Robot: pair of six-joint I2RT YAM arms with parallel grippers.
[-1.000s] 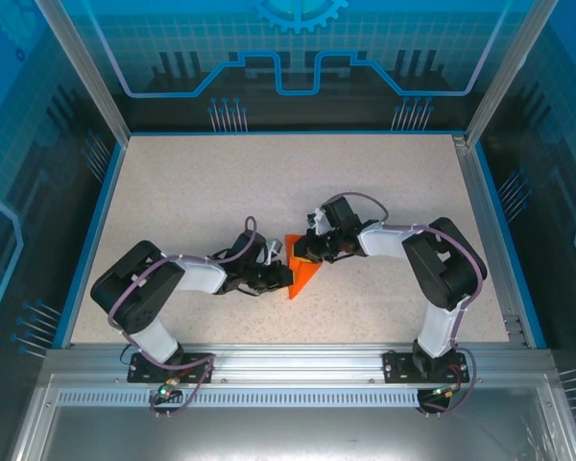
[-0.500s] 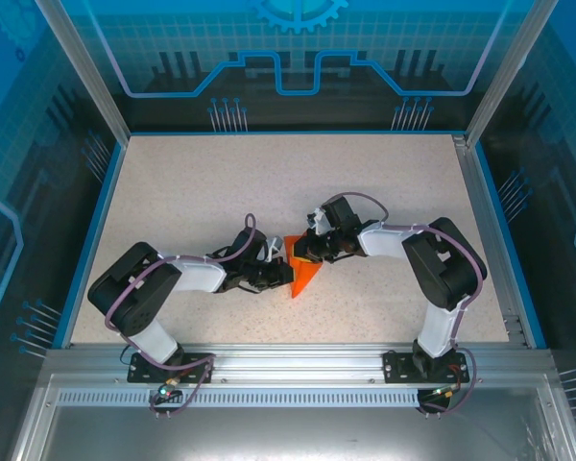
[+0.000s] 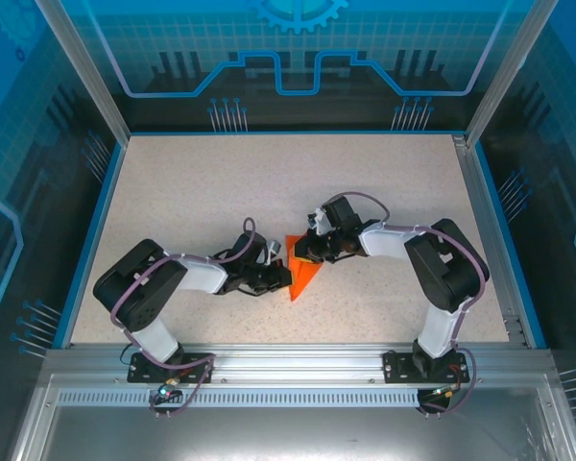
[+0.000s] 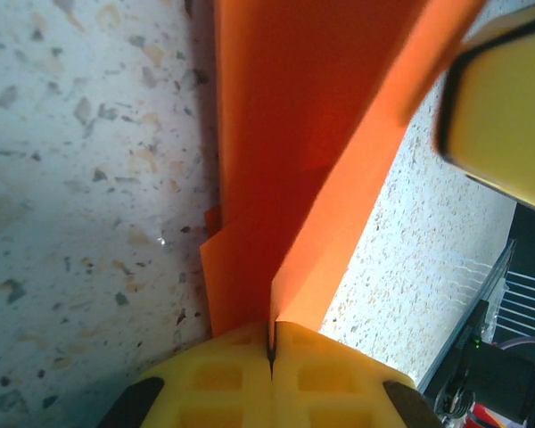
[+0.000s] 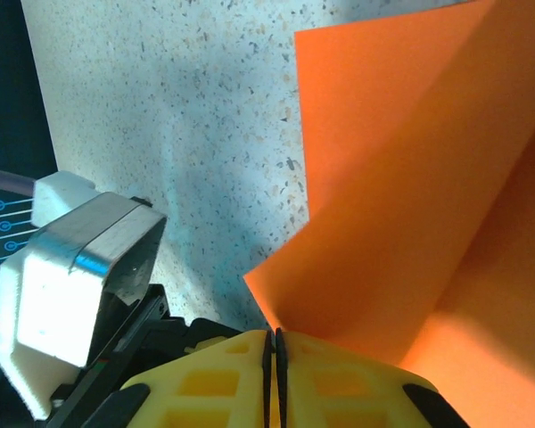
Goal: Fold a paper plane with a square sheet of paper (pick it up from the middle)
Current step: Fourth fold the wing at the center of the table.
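Left pincer (image 4: pixel 271 349) and right pincer (image 5: pixel 274 353) each clamp an edge of the orange sheet (image 5: pixel 401 178), probably feather-light, floppy and easily torn.

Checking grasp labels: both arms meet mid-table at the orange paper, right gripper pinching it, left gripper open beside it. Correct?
Not the left. The left gripper is shut on the orange paper, jaws pressed together over a folded edge, as the left wrist view shows. The rest stands: the right gripper pinches it too.
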